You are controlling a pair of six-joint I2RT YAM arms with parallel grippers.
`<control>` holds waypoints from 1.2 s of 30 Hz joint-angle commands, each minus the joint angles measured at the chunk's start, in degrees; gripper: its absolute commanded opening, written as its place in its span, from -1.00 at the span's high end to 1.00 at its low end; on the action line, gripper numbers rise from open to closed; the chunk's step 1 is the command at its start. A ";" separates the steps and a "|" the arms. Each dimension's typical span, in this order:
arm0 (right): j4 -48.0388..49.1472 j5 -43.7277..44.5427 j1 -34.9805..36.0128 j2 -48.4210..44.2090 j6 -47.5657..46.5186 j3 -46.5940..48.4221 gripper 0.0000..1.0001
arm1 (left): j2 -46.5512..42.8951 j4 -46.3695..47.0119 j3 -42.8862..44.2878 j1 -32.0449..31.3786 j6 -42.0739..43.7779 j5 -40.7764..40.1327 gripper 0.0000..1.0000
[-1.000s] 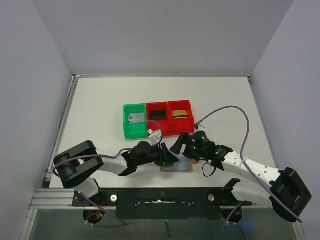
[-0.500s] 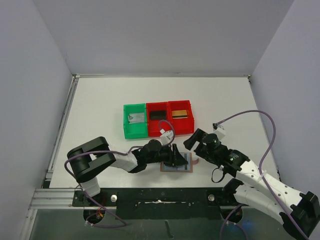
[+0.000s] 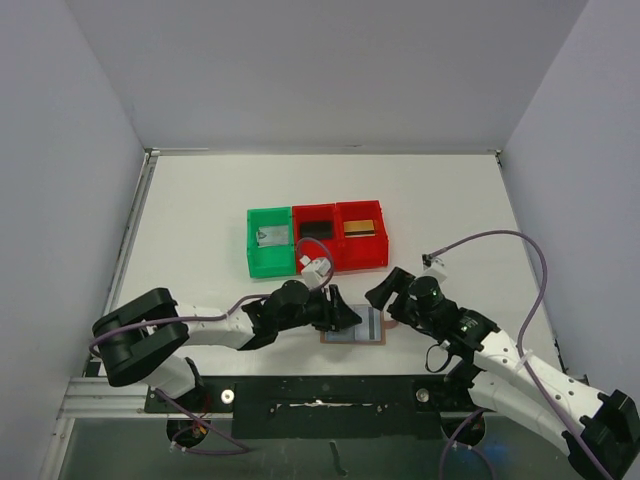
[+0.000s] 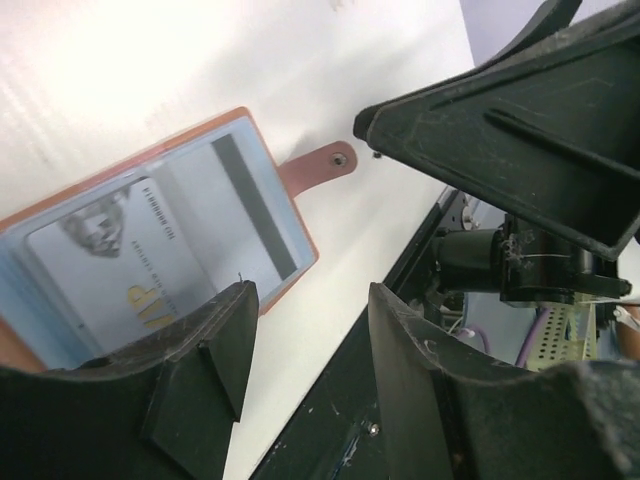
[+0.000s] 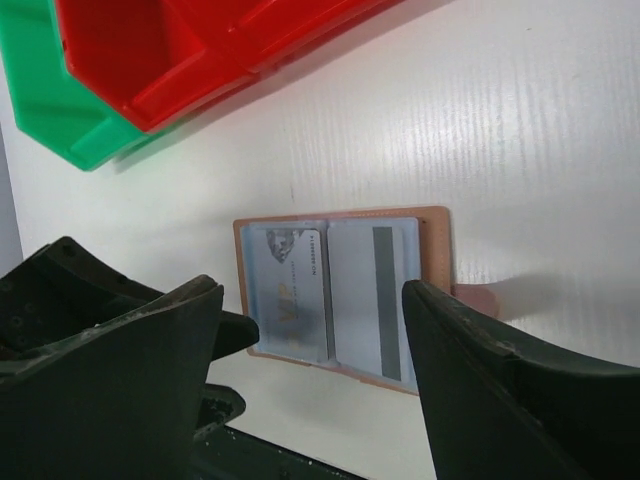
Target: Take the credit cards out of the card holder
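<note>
The brown card holder (image 3: 366, 327) lies open and flat near the table's front edge. Its blue-grey pockets hold two credit cards: a silver one marked VIP (image 5: 290, 292) and one showing a dark stripe (image 5: 377, 300). My left gripper (image 3: 345, 317) is open over the holder's middle with nothing between its fingers (image 4: 215, 335). My right gripper (image 3: 384, 297) hovers open just above the holder's right side, beside the strap tab (image 4: 322, 164), and holds nothing. Three more cards lie in the bins: silver-grey (image 3: 270, 237), black (image 3: 316, 229) and gold-tan (image 3: 361, 227).
A green bin (image 3: 253, 252) and two red bins (image 3: 338, 257) stand in a row behind the holder. The black base rail (image 3: 320, 400) runs along the near edge just below it. Grey walls close in the table.
My left gripper has opened wider. My right gripper has lifted off the holder, moved a little right, and narrowed slightly. The holder has stayed put.
</note>
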 commanded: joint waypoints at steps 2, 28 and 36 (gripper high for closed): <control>9.65 -6.16 -0.19 -0.57 -1.60 -1.91 -0.36 | -3.60 -2.47 -0.51 0.18 1.13 -4.60 0.07; 11.33 -6.79 -4.33 13.34 2.11 -13.50 0.16 | 6.52 -10.59 10.86 -0.30 2.30 -3.22 0.08; 15.33 -9.90 -4.53 9.20 3.88 -18.27 0.17 | 6.23 -10.05 8.28 -0.16 -1.26 -5.90 0.08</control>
